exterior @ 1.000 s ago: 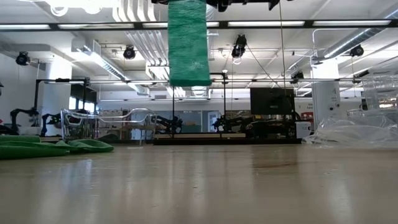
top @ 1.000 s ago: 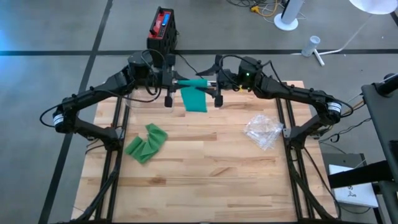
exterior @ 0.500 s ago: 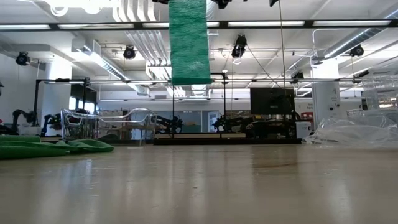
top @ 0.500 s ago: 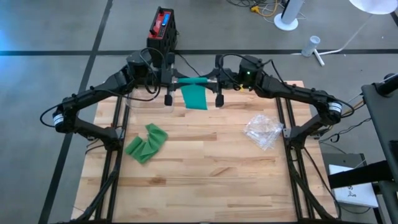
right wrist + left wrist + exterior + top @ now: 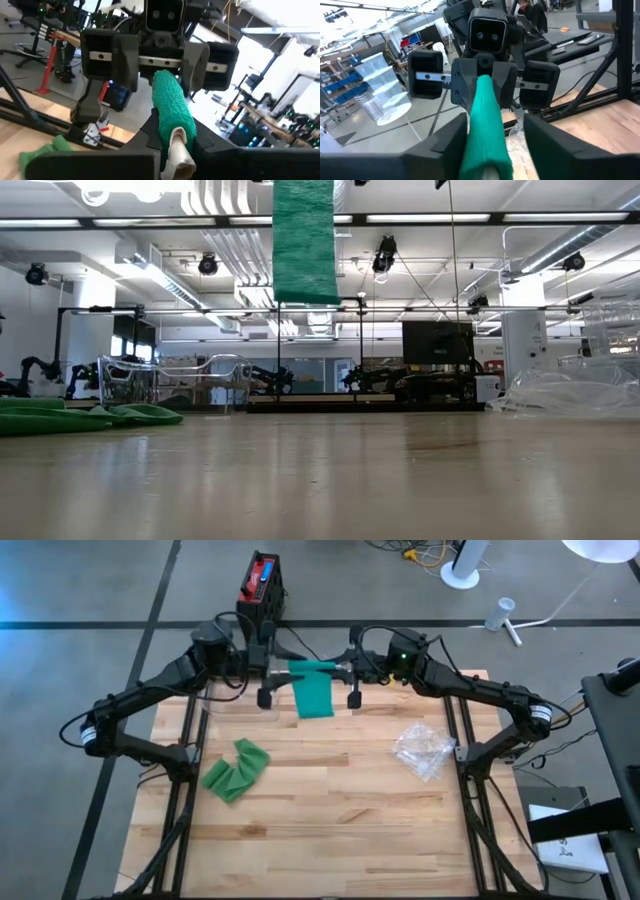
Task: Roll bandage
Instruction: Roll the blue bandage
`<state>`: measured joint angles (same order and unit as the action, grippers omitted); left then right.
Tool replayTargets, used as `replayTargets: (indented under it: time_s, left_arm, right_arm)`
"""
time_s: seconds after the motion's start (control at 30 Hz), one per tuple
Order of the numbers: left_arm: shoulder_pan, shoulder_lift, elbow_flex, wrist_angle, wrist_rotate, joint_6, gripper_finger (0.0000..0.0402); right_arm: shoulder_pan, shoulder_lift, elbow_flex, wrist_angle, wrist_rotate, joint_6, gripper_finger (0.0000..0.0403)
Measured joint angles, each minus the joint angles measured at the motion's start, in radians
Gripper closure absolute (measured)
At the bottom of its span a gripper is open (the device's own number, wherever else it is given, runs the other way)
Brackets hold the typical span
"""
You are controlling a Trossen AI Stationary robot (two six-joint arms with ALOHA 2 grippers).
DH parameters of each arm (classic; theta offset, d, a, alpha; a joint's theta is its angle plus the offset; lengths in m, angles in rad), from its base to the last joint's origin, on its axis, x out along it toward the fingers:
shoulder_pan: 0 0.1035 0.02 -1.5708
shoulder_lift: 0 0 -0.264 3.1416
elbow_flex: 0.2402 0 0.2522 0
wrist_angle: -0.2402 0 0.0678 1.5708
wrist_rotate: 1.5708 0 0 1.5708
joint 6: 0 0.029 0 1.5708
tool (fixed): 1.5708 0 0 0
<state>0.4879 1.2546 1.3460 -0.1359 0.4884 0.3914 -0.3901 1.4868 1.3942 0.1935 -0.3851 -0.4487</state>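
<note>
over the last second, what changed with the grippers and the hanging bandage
The right gripper closed on the roll end of the green bandage; the left gripper opened around the other end and rose a little. The hanging tail shortened slightly in the low view. The loose green bandage and the clear plastic wrapper stayed put on the table.

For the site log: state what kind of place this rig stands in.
Most likely a robotics lab or workshop. Beyond the wooden table the low view shows other robot arms on benches, exposed ceiling ducts and strip lights. The high view shows a bare concrete floor with loose cables.
</note>
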Motion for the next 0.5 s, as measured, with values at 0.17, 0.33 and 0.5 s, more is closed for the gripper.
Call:
replayTargets:
  time_s: [0.17, 0.33, 0.5]
  left_arm:
    - [0.023, -0.018, 0.000, -0.004, 0.000, -0.009, 0.0152]
    - [0.047, -0.031, -0.025, -0.001, 0.018, -0.022, 0.0116]
    - [0.060, -0.032, -0.067, 0.069, 0.111, -0.091, 0.0103]
  right_arm:
    - [0.001, -0.012, -0.025, 0.036, -0.004, -0.017, 0.0380]
    - [0.001, -0.045, -0.121, 0.152, -0.005, -0.020, 0.0380]
    - [0.001, -0.063, -0.176, 0.212, 0.013, -0.013, 0.0380]
